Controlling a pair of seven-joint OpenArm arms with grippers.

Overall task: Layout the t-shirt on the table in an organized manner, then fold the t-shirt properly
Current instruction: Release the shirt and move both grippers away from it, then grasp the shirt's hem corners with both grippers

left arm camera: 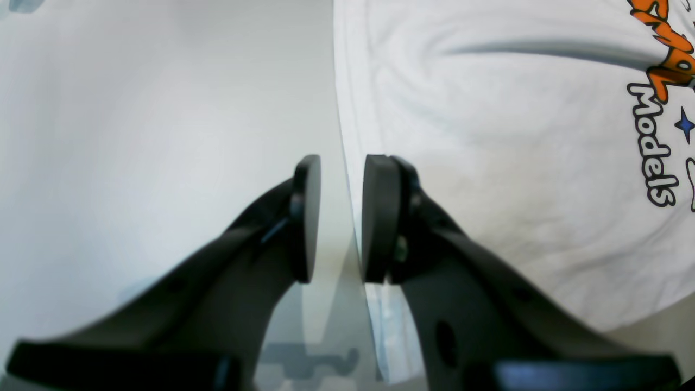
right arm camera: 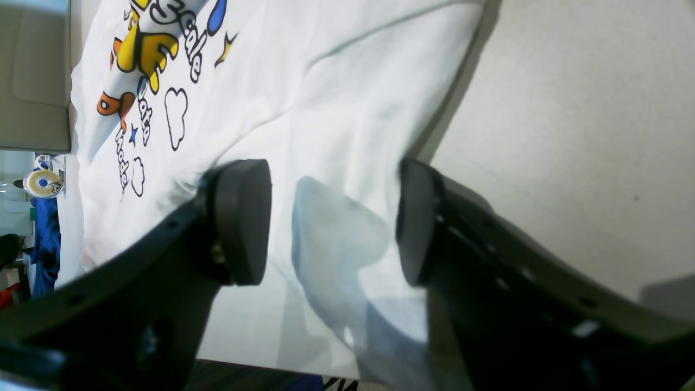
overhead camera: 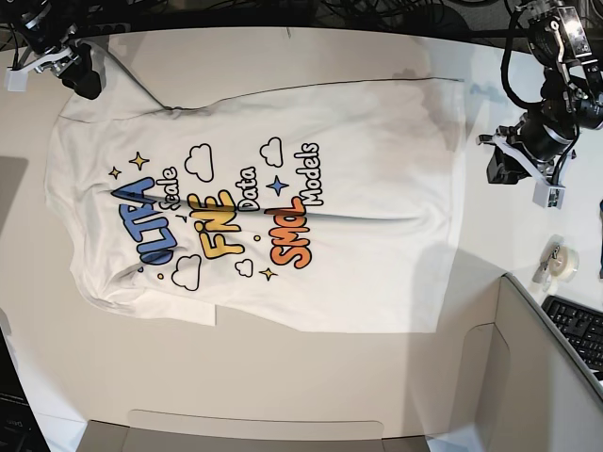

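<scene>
The white t-shirt (overhead camera: 358, 169) lies spread flat on the white table (overhead camera: 283, 377), print facing up, with a few soft creases. My left gripper (left arm camera: 341, 217) hovers well above the shirt's straight edge (left arm camera: 488, 163), its pads a small gap apart with nothing between them. In the base view it (overhead camera: 497, 162) sits just right of the shirt. My right gripper (right arm camera: 334, 222) is wide open above plain white fabric (right arm camera: 326, 98) close to the shirt's edge. In the base view it (overhead camera: 85, 83) is at the shirt's top left corner.
A tape roll (overhead camera: 556, 256) and a keyboard (overhead camera: 577, 330) lie at the right. A grey partition panel (overhead camera: 528, 377) borders the lower right. Cables hang along the far edge. Bare table (left arm camera: 136, 136) lies beside the shirt's edge.
</scene>
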